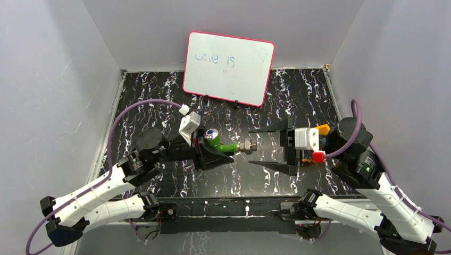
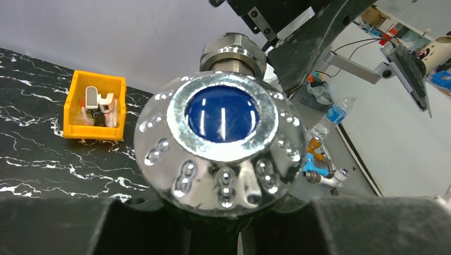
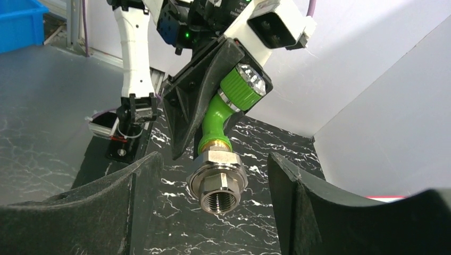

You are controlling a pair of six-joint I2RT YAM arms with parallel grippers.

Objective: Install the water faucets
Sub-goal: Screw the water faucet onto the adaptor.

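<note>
Over the middle of the desk [image 1: 239,183], holds the green faucet [image 1: 228,147] clamped in the left jaws, silver fitting [image 3: 217,183] pointing right; spreads the right jaws wide on either side of that fitting, not touching; farther back, whiteboard [image 1: 228,66] standing tilted.

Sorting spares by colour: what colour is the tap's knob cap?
Dark blue, inside a silver knob; clearest in the left wrist view.
</note>
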